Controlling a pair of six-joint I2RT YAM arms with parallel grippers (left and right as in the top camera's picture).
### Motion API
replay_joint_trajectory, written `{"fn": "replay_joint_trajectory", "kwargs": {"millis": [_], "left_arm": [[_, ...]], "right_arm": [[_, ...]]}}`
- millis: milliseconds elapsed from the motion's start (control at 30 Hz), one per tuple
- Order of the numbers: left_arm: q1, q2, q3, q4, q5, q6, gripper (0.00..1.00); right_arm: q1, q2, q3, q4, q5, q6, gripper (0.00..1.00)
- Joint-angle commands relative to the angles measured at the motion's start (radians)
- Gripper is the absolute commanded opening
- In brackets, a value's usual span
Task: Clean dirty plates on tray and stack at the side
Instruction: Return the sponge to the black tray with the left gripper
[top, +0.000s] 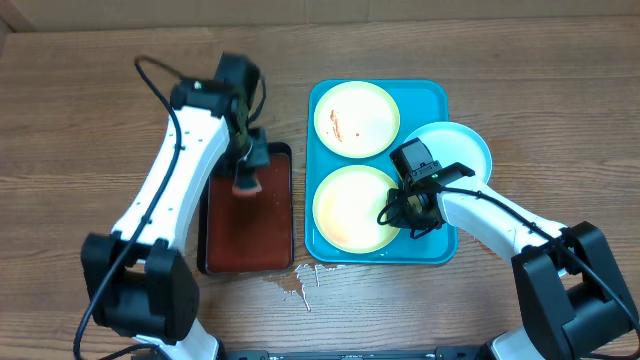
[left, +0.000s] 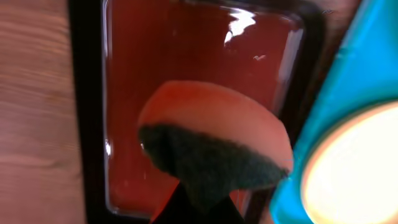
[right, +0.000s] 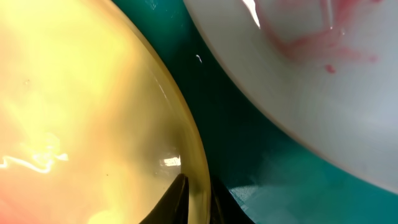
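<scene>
Clamps a sponge (top: 246, 183), orange with a dark green scouring face, in the closed left fingers (top: 245, 160). Hangs it over the 12 o'clock end of the black tray (top: 250, 240), which holds reddish-brown liquid. Shows that black tray just beside the turquoise tray (top: 432, 93), at its 9 o'clock, on the wooden counter (top: 90, 110).

Carries two plates flat inside the turquoise tray. Shows the far yellow-green plate (top: 357, 118) at 12 o'clock with reddish-brown smears, and the near yellow-green plate (top: 350, 208) at 6 o'clock. Pinches the near plate's rim at about 3 o'clock with the right fingers (top: 402, 205), closed on it. Props the light blue plate (top: 462, 150) on the tray's rim at 2 o'clock, overhanging the counter. Shows wet splashes (top: 300, 282) on the counter at the tray's 7 o'clock.
</scene>
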Motion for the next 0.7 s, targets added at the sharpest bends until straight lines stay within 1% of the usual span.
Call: {"fn": "replay_joint_trajectory", "kwargs": {"millis": [0, 100, 133, 200, 233, 267, 333, 367, 433, 567, 667], "left_arm": [[0.025, 0.020, -0.198, 0.117, 0.050, -0.027, 0.07], [0.029, 0.020, -0.288, 0.205, 0.049, -0.043, 0.11], [0.029, 0.020, -0.310, 0.227, 0.049, -0.044, 0.14], [0.029, 0.020, -0.324, 0.241, 0.049, -0.044, 0.18], [0.029, 0.020, -0.323, 0.242, 0.050, -0.043, 0.22], [0.029, 0.019, -0.321, 0.242, 0.050, -0.043, 0.30], [0.030, 0.018, -0.307, 0.232, 0.050, -0.043, 0.52], [0.031, 0.017, -0.296, 0.221, 0.050, -0.043, 0.58], [0.038, 0.017, -0.266, 0.188, 0.049, -0.042, 0.61], [0.077, 0.013, -0.156, 0.084, 0.056, -0.041, 0.61], [0.126, -0.002, -0.048, -0.003, 0.071, -0.039, 0.61]], "right_arm": [[0.000, 0.013, -0.006, -0.001, 0.024, -0.003, 0.13], [0.000, 0.013, -0.006, 0.006, 0.024, -0.003, 0.13], [0.000, 0.013, -0.006, 0.009, 0.024, -0.003, 0.12], [0.000, 0.013, -0.006, 0.010, 0.024, -0.003, 0.11], [0.000, 0.013, -0.006, 0.009, 0.024, -0.003, 0.08], [0.000, 0.013, -0.005, 0.006, 0.024, -0.003, 0.05], [0.000, 0.010, 0.007, -0.017, 0.024, -0.003, 0.04], [0.000, 0.008, 0.018, -0.035, 0.024, -0.003, 0.04], [0.000, -0.002, 0.049, -0.081, 0.023, -0.009, 0.04], [0.000, -0.038, 0.139, -0.180, 0.031, -0.055, 0.04], [0.000, -0.057, 0.250, -0.283, 0.031, -0.092, 0.04]]}}
